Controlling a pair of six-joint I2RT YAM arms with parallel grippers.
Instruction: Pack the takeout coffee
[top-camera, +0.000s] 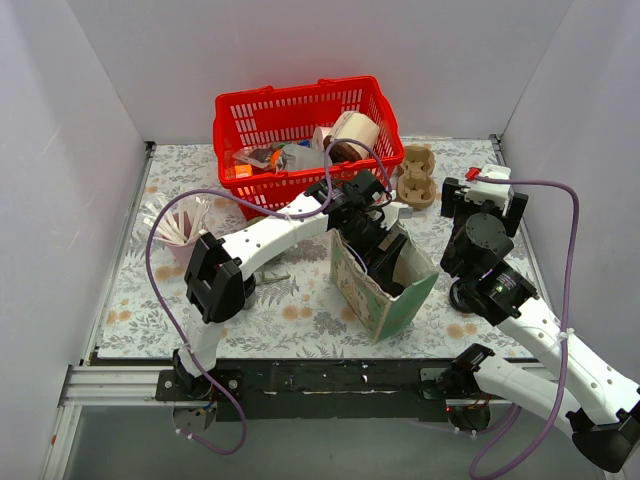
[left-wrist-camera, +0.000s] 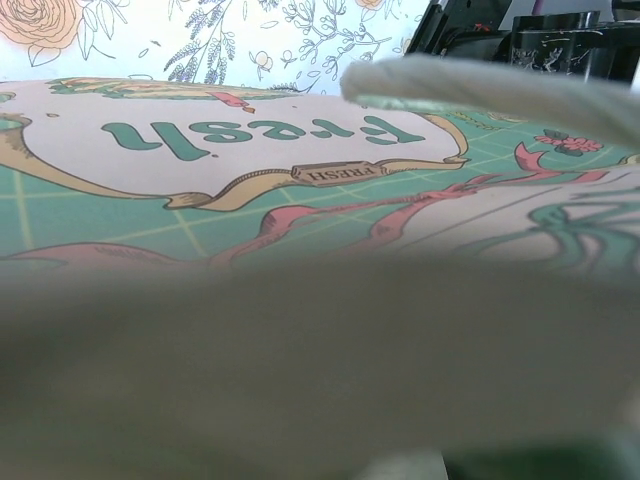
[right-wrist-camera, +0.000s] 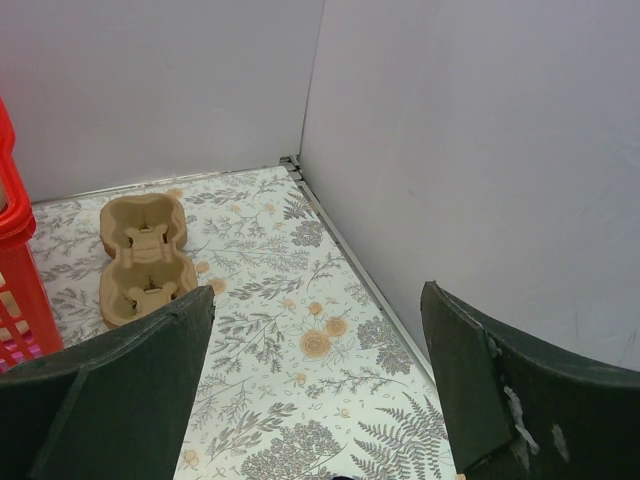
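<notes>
Across the floral counter (top-camera: 300, 310), seen from above, a green printed paper bag (top-camera: 385, 300) is standing open at the centre. The left hand (top-camera: 380, 250) is sitting low inside its mouth; whether its fingers are wide or narrow I cannot tell. A red basket (top-camera: 240, 120) is sitting just behind the bag, crowding the left arm, with a paper cup (top-camera: 355, 130) lying on its side inside. A pulp cup carrier (top-camera: 417, 178) is lying just right of the basket, near the right hand (top-camera: 483, 195). A pink container (top-camera: 180, 225) is standing well apart towards the left edge. White walls are closing in three sides, and open counter is showing at front left.

From the left wrist, the bag's printed side, lettered "Fresh" upside down, is filling the frame. A blurred pale edge is blocking the lower half, and the hand is not showing.

From the right wrist, the right hand is hanging wide and empty above bare counter. Its fingers (right-wrist-camera: 130, 370) are framing open counter, with the carrier beyond the left finger, the basket at the left edge and a wall close on the right.
</notes>
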